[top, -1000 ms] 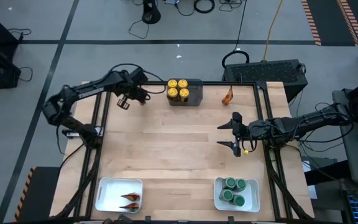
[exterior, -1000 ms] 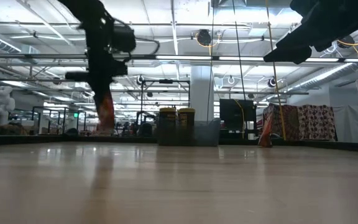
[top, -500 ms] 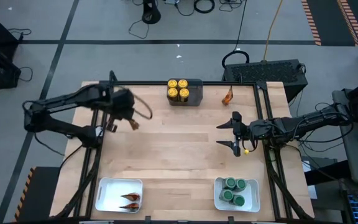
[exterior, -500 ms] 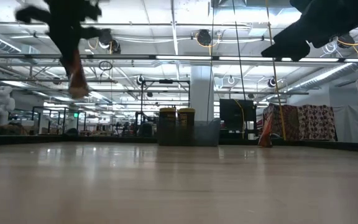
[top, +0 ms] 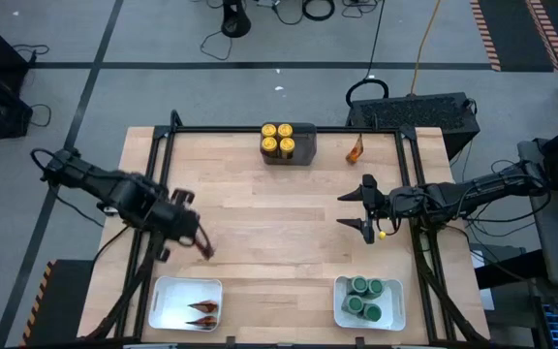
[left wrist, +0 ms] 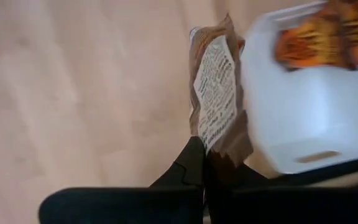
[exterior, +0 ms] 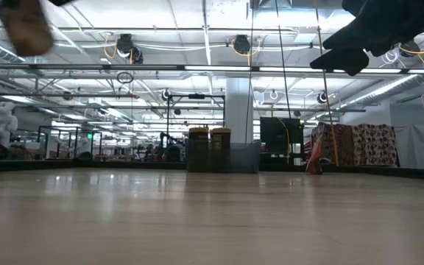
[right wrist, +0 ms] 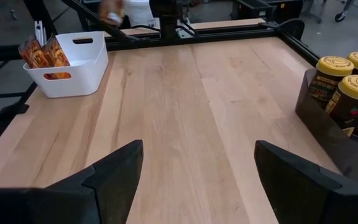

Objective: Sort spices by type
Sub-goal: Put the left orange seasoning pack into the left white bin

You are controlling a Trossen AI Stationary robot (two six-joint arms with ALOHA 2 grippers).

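L arm reaches in over the table's left edge; left gripper (top: pixel 198 244) is high over the bare wood, moving toward the white tray (top: pixel 163 291) at the near-left corner, fingers clamped on a brown-orange spice packet (left wrist: pixel 216 106). In the left wrist view the packet's printed label faces the cam, with the tray right beside it. Tray already has two packets in it (top: pixel 202 309).

Mid-table, far edge: dark grey bin (top: pixel 301 143) w/ four yellow-lidded jars (top: pixel 277 138) packed in its left part. A bit to the right, one more loose packet (top: pixel 356 149) lies on the wood near the far-right corner.

R side: right gripper (top: pixel 355 209) hovers over the right part of the table, fingers spread apart, nothing between them. Near-right corner: 2nd white tray (top: pixel 341 302) holding green-lidded jars (top: pixel 364 297), approx four.
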